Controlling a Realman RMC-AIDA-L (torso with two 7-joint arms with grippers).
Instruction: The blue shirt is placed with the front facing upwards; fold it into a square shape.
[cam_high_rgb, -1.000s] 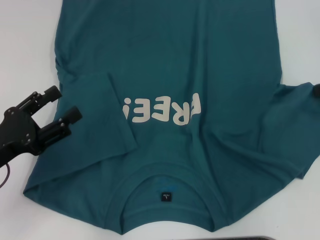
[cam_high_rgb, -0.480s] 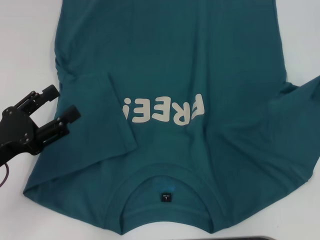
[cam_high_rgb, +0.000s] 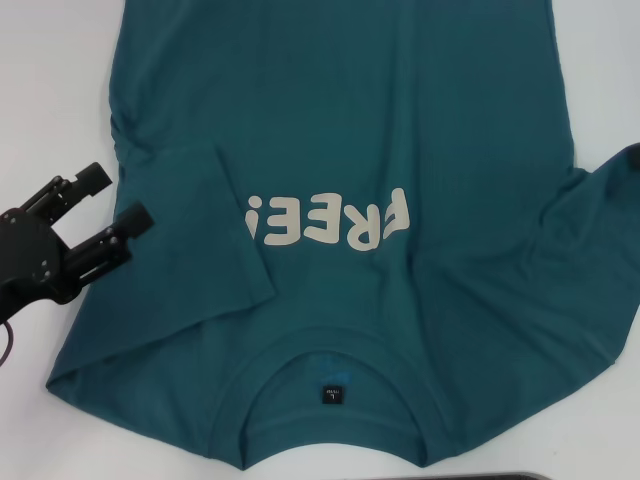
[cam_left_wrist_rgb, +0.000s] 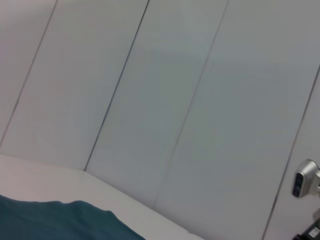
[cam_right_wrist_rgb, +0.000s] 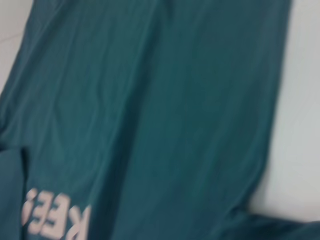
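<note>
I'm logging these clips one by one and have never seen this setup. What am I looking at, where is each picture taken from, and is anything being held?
This is a two-armed robot folding laundry. The head view looks down from a camera on its head onto a white table. Spread on it is the blue shirt, front up, with off-white "FREE!" lettering and the collar nearest the robot. One sleeve is already folded in over the chest.

The black object at the shirt's edge is the left hand, its two fingers open and holding nothing. At the opposite edge only a dark sliver shows, probably the right arm; its hand is not visible.

The other two pictures come from cameras on the wrists. The left one mostly sees a panelled wall and a corner of shirt. The right one looks down at the shirt's cloth and lettering.
</note>
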